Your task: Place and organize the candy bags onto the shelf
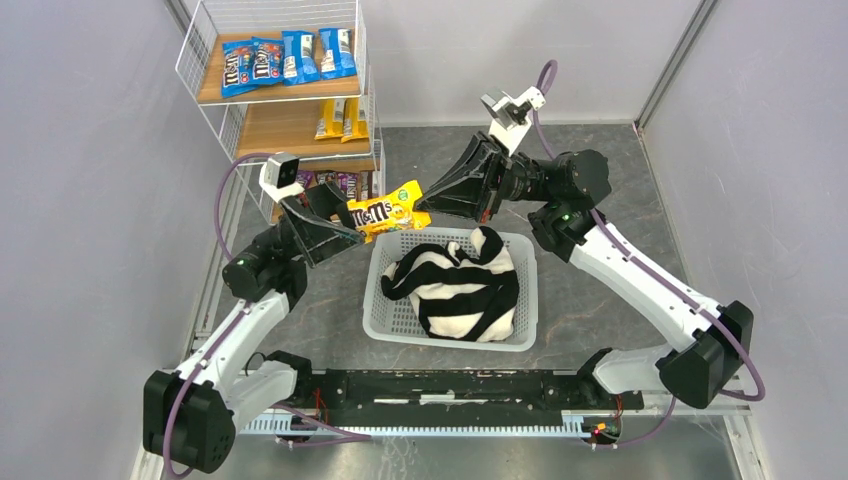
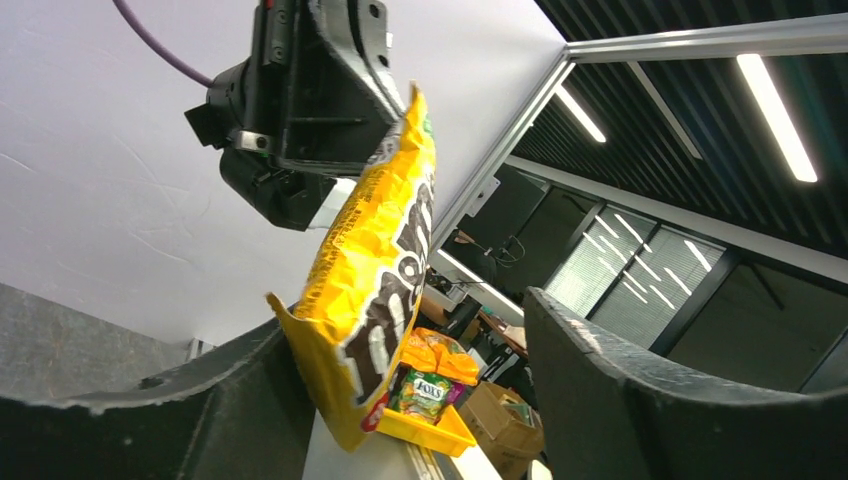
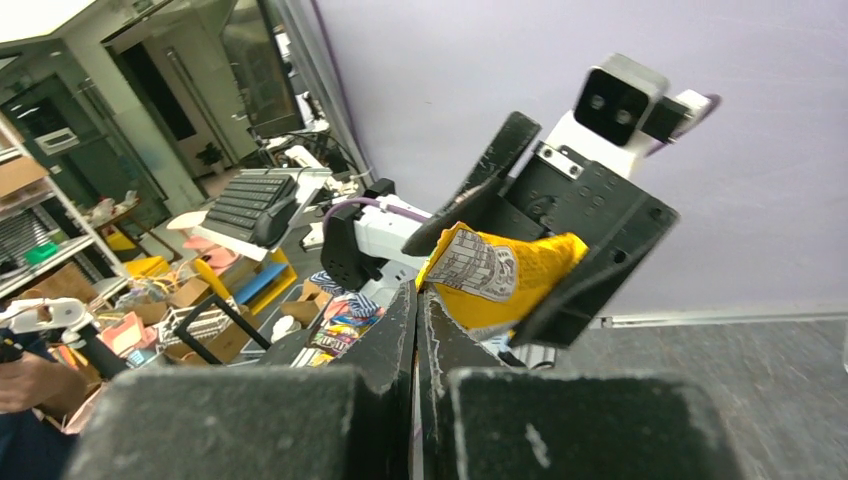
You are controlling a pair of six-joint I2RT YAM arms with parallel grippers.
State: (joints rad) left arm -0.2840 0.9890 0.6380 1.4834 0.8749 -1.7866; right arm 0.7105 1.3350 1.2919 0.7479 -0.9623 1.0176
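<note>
A yellow candy bag [image 1: 385, 212] hangs in the air between my two grippers, in front of the shelf [image 1: 290, 125] and above the basket's far edge. My right gripper [image 1: 425, 200] is shut on the bag's right end, its fingers pressed together in the right wrist view [image 3: 415, 290]. My left gripper [image 1: 345, 215] is open around the bag's left end; the bag [image 2: 375, 270] rests against one finger, the other finger stands well apart. Blue bags [image 1: 280, 57] lie on the top board, yellow ones [image 1: 342, 118] on the middle, dark ones [image 1: 335, 183] on the lowest.
A white lattice basket [image 1: 385, 325] sits mid-table holding a black-and-white striped cloth [image 1: 460, 285]. The shelf stands in the far left corner against the grey wall. Grey walls close in both sides.
</note>
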